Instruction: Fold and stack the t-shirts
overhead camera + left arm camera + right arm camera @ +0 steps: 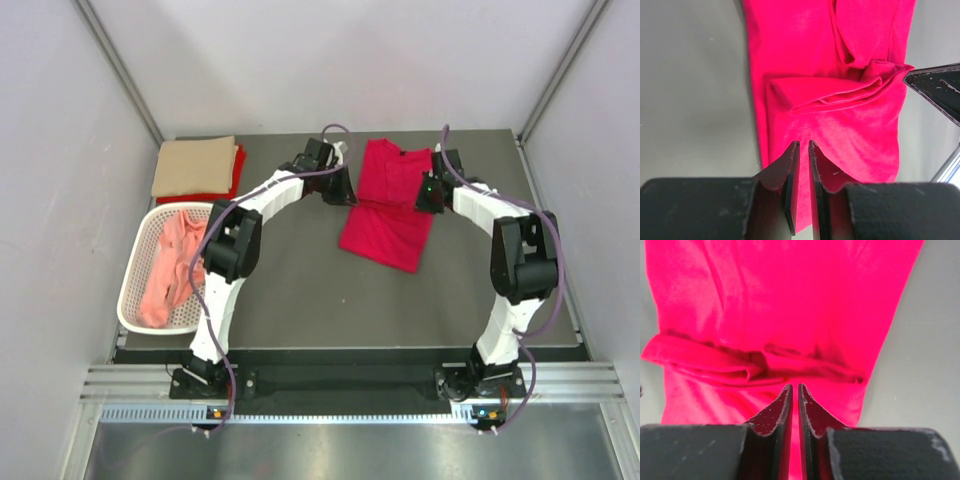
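Observation:
A bright crimson t-shirt lies spread on the dark table, with a bunched ridge of cloth across its middle. My left gripper is at the shirt's left edge by the ridge and my right gripper is at its right edge. In the left wrist view the jaws are nearly together above the shirt with nothing pinched. In the right wrist view the jaws are likewise nearly together over the shirt, just short of the ridge. A folded tan t-shirt lies on a red one at the back left.
A white mesh basket at the left edge holds a salmon pink shirt. My right gripper's finger shows at the right of the left wrist view. Metal frame posts stand at the back corners.

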Tool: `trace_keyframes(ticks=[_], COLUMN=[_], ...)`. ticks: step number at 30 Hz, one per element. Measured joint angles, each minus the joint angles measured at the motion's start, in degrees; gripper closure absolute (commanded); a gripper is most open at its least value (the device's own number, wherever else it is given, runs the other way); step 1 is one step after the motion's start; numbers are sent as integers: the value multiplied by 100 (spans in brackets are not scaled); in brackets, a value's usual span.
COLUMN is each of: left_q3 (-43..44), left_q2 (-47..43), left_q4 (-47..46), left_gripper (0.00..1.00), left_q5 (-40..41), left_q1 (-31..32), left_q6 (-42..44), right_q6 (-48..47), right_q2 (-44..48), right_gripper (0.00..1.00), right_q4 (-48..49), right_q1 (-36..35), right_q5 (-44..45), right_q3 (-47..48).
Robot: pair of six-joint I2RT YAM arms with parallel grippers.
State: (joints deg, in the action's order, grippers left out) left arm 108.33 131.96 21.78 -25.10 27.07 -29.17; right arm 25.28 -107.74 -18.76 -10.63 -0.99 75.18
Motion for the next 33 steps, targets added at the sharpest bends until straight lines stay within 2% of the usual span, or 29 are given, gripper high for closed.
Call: trace_keyframes(ticks=[13, 26, 33], left_q3=[35, 627, 1285], left_q2=[31, 695, 1143], left_q4=[2, 203, -144], left_gripper=[85, 86, 85], left_q5=[-52, 74, 96], left_q1=[219, 240, 225], left_q6=[-7, -216, -485], right_q6=[83, 133, 133], right_q2=[627, 671, 765], right_gripper=[88, 87, 85], right_q4=[-92, -87, -63], right_q1=[4, 39, 111], right_q5=[-210, -369, -422], right_q3=[-632, -629, -627])
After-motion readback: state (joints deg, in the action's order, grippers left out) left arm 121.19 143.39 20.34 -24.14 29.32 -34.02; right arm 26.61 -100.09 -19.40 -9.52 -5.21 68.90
